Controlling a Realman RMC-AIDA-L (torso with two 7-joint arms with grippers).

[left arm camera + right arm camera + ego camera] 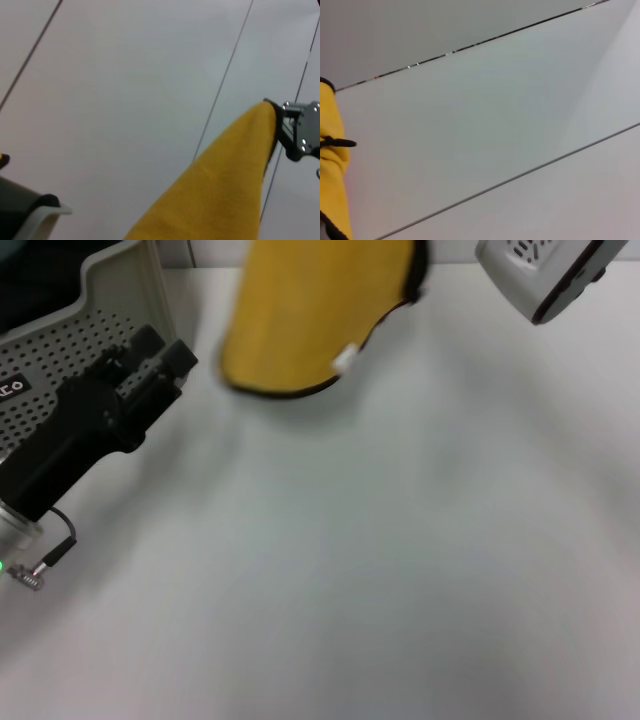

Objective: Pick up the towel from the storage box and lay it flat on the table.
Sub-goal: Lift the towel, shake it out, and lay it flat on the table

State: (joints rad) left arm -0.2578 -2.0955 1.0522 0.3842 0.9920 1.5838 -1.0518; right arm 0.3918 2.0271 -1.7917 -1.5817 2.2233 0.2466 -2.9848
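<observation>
From the head view I see the yellow towel (310, 315) hanging above the table (400, 560), beside the storage box (90, 325), left pincer (165, 360) by the box, grip I cannot tell, only the left wrist view shows the right pincer (280, 131) closed on the towel's top corner.

towel (310, 315): yellow, black-edged, hanging above table (400, 560) | storage box (95, 325): grey, far-left
</observation>
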